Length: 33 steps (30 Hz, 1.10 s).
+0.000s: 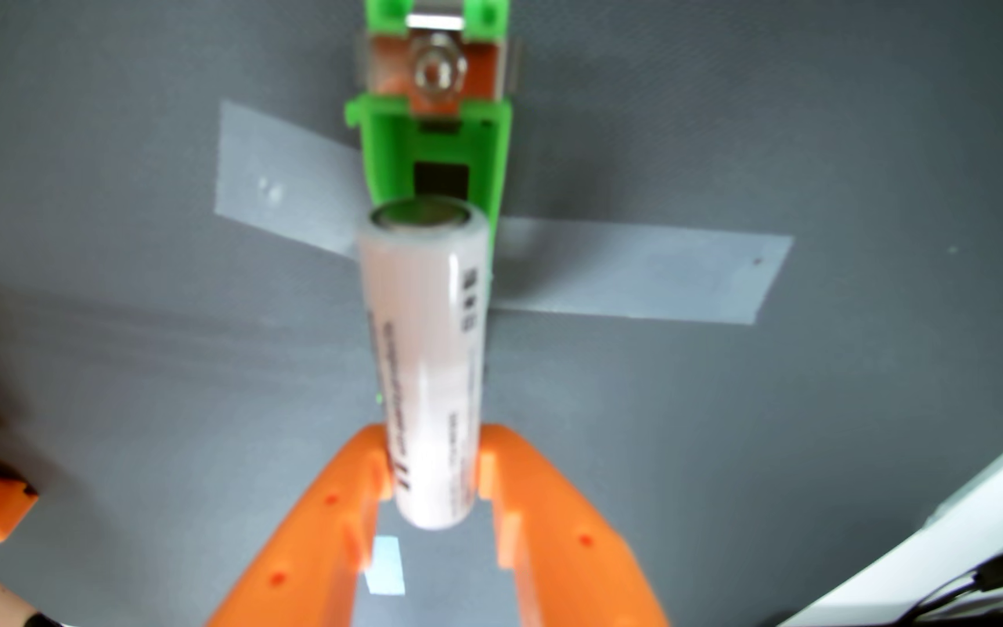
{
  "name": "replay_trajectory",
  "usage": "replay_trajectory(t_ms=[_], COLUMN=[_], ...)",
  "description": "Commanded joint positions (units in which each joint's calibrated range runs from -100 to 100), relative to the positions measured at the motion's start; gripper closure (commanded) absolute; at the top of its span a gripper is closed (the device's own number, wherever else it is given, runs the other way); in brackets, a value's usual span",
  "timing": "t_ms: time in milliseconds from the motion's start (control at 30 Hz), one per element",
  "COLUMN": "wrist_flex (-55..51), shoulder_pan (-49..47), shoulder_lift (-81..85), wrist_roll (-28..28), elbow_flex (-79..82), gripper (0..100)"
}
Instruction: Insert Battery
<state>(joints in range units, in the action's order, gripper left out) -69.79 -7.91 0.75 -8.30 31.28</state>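
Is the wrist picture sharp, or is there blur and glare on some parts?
In the wrist view everything is soft: the print on the battery cannot be read, and the gripper shut on it has blurred edges. The holder is a little clearer; its metal contact shines with glare. The tape reflects pale light, and a dark smear crosses the mat on the left.

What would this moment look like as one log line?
claw: shut on battery | holder: green, empty, taped to table | battery: in line with holder, not seated
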Motion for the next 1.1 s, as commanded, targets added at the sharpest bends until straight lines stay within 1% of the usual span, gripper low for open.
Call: replay_trajectory(t_ms=[0,67,233,600,867,900,1000,1067], wrist_flex=[0.4,0.4,0.4,0.4,0.2,0.2,0.3,0.3], shoulder_pan=[-0.5,-0.7,-0.7,-0.7,-0.8,-0.8,-0.8,-0.8], shoulder_lift=[0.1,0.1,0.1,0.2,0.2,0.2,0.2,0.2], wrist_roll=[0.2,0.3,0.3,0.3,0.3,0.3,0.3,0.3], elbow_flex=[-0.4,-0.5,-0.4,-0.4,-0.5,-0.6,-1.0,-1.1], gripper=[98,97,89,88,89,90,98,98])
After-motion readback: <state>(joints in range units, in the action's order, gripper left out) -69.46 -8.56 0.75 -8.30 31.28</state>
